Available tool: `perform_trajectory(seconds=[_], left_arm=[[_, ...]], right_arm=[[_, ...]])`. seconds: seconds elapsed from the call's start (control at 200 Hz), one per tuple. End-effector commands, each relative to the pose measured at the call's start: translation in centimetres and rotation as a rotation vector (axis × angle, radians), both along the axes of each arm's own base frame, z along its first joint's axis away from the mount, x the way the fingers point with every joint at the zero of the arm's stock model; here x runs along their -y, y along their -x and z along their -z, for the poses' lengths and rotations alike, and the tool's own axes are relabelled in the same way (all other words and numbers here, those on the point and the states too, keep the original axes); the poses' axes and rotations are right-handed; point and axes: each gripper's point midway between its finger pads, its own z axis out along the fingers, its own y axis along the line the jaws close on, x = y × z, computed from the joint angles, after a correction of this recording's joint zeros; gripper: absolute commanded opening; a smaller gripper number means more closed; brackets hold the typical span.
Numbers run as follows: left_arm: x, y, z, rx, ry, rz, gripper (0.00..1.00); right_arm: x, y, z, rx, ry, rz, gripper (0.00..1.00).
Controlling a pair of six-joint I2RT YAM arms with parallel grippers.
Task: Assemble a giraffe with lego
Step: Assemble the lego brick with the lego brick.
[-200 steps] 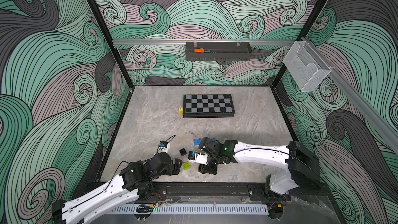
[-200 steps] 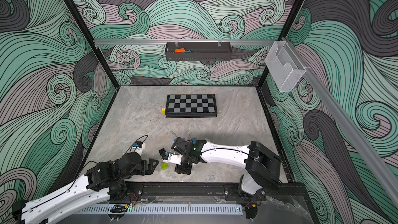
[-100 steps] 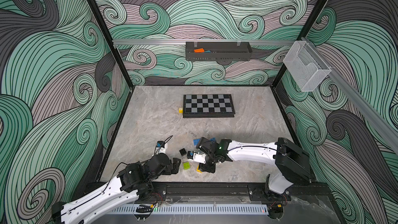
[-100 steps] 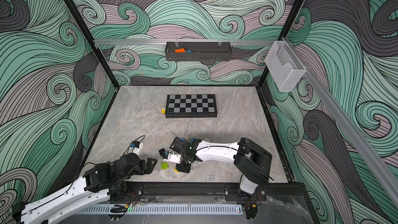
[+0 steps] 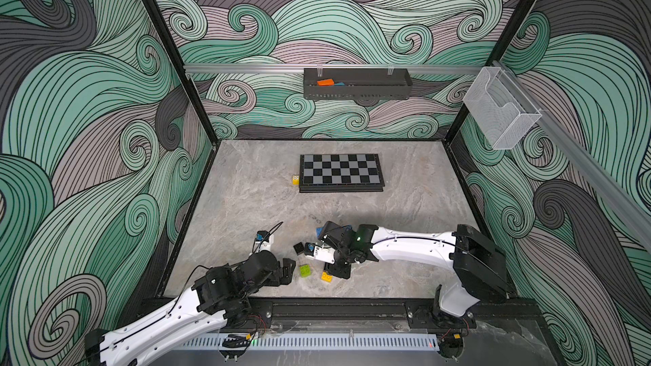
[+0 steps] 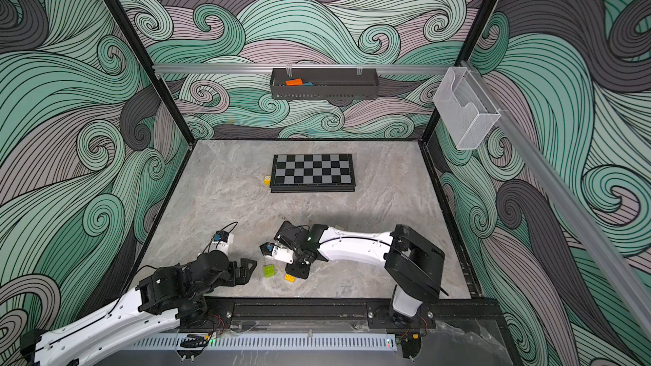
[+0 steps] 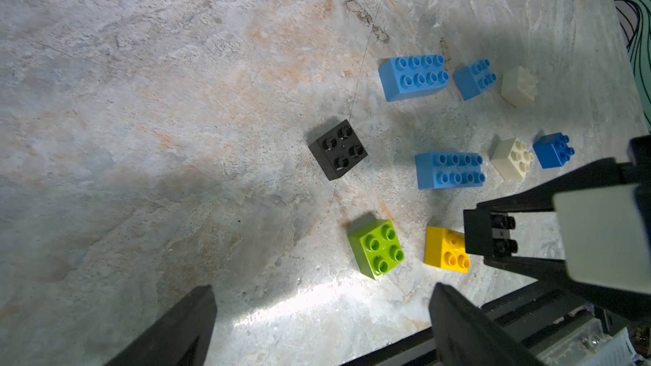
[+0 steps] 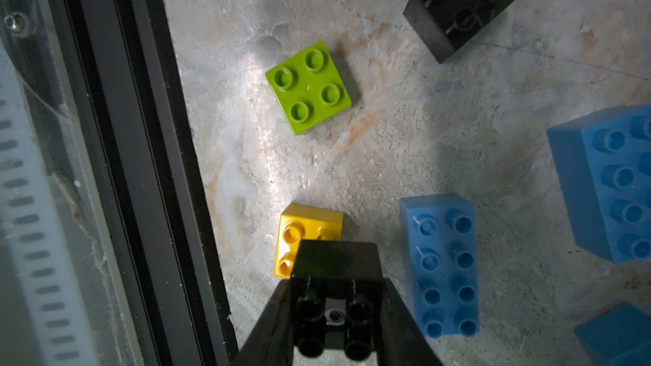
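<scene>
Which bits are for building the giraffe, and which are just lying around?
For the giraffe: loose black brick; black brick in the right hand; lime brick; yellow brick; blue bricks; white bricks.
Lying about: chessboard; yellow die; orange block in wall tray.

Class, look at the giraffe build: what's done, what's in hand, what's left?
Done: nothing joined; the green brick, blue bricks and white bricks lie separate on the table. In hand: the right gripper is shut on a black brick beside the yellow brick; the left gripper is open and empty. Left: all the stacking.
</scene>
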Motion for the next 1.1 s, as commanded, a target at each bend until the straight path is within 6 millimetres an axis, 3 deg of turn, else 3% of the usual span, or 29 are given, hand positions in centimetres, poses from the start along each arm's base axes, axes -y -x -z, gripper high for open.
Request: perform_trajectory(seconds=[0.0,0.385,0.71,1.096], left_arm=[[-0.4,0.0,0.3,0.000,-0.027,-0.008,0.99],[-0.4,-0.1,0.3,0.003,-0.034,-0.005,0.99],[-0.4,-0.1,0.3,0.003,-0.037,-0.005,0.99],[-0.4,-0.1,0.4,0.005,-0.040,-0.002,0.99]], right_arm=[[0.5,0.3,0.1,-0.002,0.040,0.017,0.20],[0.6,0.5,0.2,0.002,0.075,0.035,0.20],[-0.7,0.7,0.3,-0.003,0.080,0.049,0.21],[0.0,1.1,0.8,0.007,0.132,0.064,0.21]])
